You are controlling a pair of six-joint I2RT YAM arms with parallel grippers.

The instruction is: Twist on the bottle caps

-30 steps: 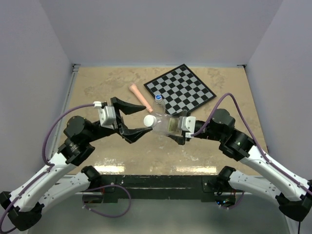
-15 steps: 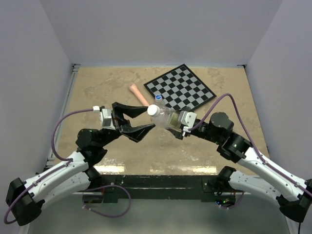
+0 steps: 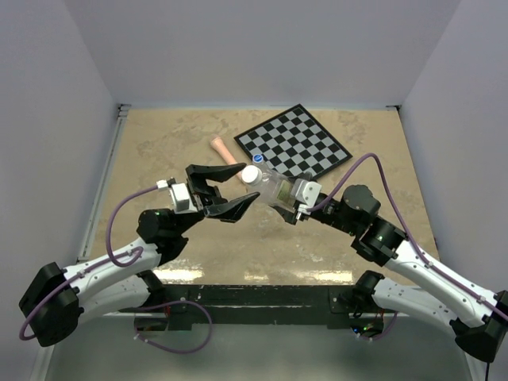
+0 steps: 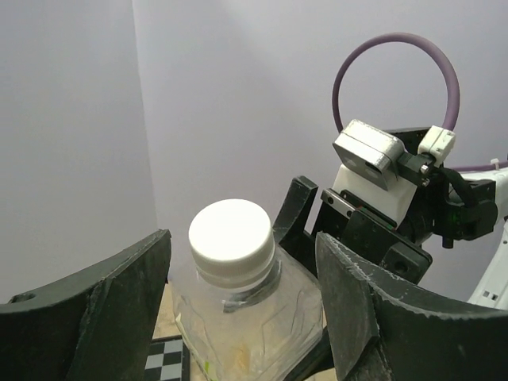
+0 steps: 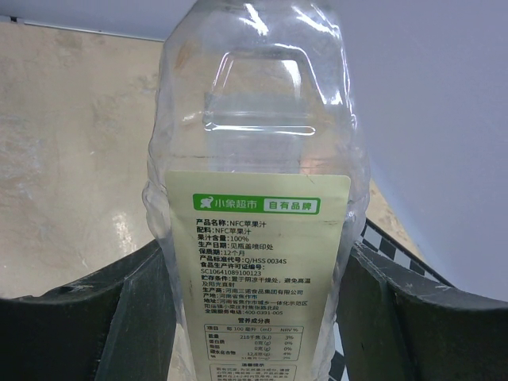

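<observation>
My right gripper [image 3: 292, 198] is shut on the large clear bottle [image 3: 274, 189] with the yellowish label [image 5: 262, 270] and holds it tilted above the table, neck toward the left arm. The white cap [image 3: 251, 175] sits on its neck and also shows in the left wrist view [image 4: 232, 240]. My left gripper [image 3: 242, 188] is open, with one jaw on each side of the cap and not touching it. The blue cap [image 3: 259, 159] with the white centre mark stands just behind, by the board's edge. The tiny bottle under it barely shows.
A pink tapered stick [image 3: 226, 155] lies on the table left of the blue cap. A black-and-white chessboard [image 3: 298, 143] lies at the back right. White walls close in the table on three sides.
My right gripper has carried the bottle slightly toward the back. My left gripper has moved right, and its open jaws now stand around the white cap.
</observation>
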